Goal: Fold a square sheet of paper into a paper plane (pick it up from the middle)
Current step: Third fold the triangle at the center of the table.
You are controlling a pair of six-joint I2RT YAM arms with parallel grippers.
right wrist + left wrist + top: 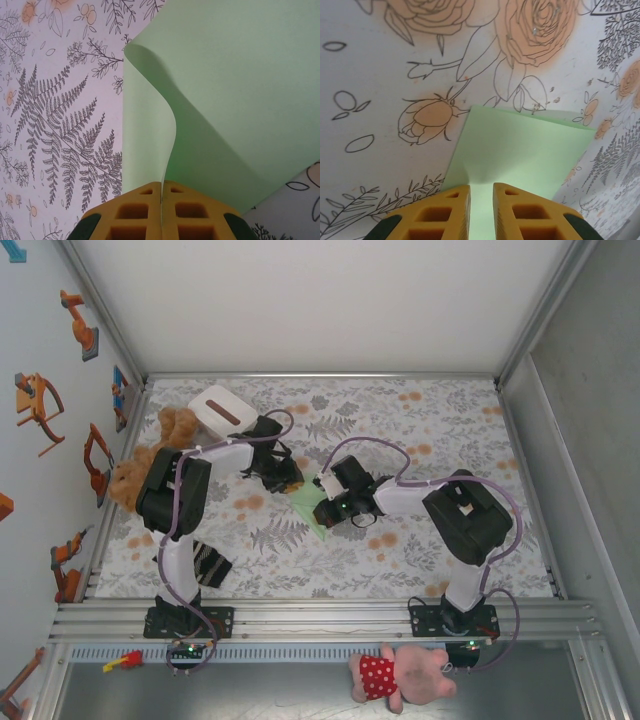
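I see the square sheet of paper [307, 497] just left of centre in the overhead frame, lying on the flowered tablecloth [450, 440] between the two wrists. The left gripper [283, 476] comes at it from the upper left and the right gripper [332, 510] from the lower right.

In the right wrist view the yellow fingers [192, 215] at the bottom edge are pressed tight together. They pinch the near edge of the pale green sheet, which rises from them in a curled wave. The rest of it spreads across the right of the frame, beside the fern print.

In the left wrist view the fingers [447, 212] stand a narrow gap apart at the bottom. The green sheet runs into that gap with a faint crease, and its far corner points toward the upper middle of the frame. I cannot tell whether the pads touch it.

At the upper left of the overhead frame a brown teddy bear [150, 455] lies beside a white box [222, 410] with a dark slot. A striped dark cloth [210, 565] sits near the left arm's base, and a pink plush pig [400, 675] is at the bottom edge.
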